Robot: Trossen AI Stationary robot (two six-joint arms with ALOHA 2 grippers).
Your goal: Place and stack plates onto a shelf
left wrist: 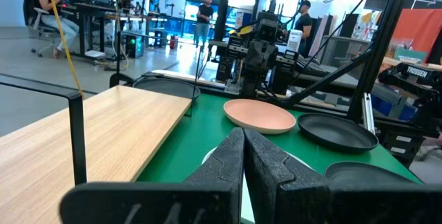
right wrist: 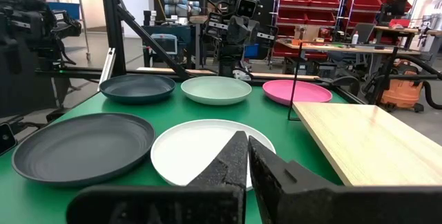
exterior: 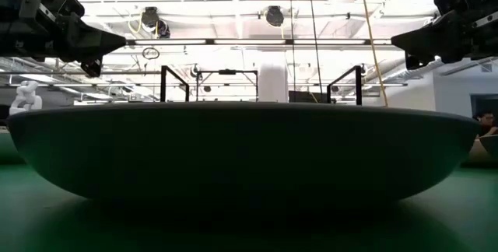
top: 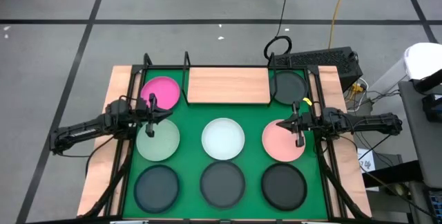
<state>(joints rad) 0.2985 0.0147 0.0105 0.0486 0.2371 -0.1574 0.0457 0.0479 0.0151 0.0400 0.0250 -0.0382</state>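
Eight plates show on the green mat (top: 190, 124) in the high view. At the far side lie the hot pink plate (top: 160, 91) and a dark plate (top: 289, 87), with the light-wood shelf (top: 228, 86) between them. In the middle row lie the pale green plate (top: 158, 141), the white plate (top: 223, 139) and the salmon plate (top: 282, 144). Three dark plates (top: 222, 182) lie along the near side. My left gripper (top: 152, 110) (left wrist: 243, 148) is shut, above the pale green plate's far rim. My right gripper (top: 298, 128) (right wrist: 247, 148) is shut, above the salmon plate's far rim. Both are raised off the table.
Black frame posts (top: 146, 61) stand at the shelf's far corners, and one post (right wrist: 295, 79) stands at its edge. The near middle dark plate (exterior: 241, 151) fills the low view. People and benches show in the room beyond. Bare green mat lies between the plates.
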